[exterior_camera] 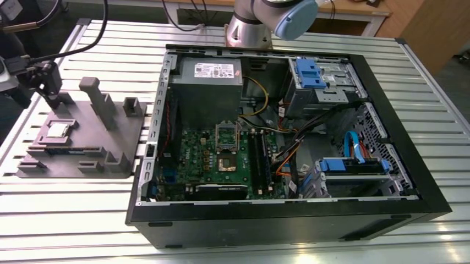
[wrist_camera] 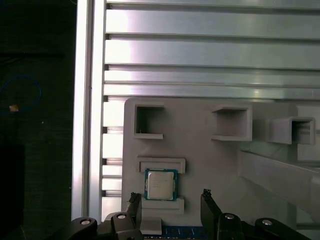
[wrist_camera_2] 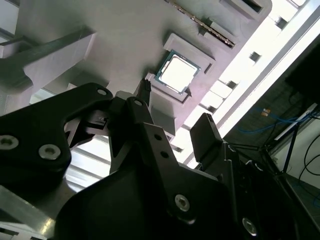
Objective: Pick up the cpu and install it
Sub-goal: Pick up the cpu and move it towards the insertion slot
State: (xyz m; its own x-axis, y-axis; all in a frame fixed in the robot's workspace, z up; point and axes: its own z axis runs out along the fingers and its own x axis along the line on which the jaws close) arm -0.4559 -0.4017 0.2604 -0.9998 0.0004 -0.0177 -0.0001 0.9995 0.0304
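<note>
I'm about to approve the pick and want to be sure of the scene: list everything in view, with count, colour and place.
cpu: one, silver top, seated in a recess of the fixture block
fixture block: one, grey, on the table, to the exterior view's left of the case
computer case: one, black, lying open on the table
motherboard: one, green, inside the case
power supply: one, grey, far corner of the case
drive brackets: two, blue, on the case's side at the exterior view's right
table: one, silver slatted metal, under everything
arm: one, silver with a pale blue cap, behind the case
gripper: one, black, open, over the cpu with a finger to either side
</note>
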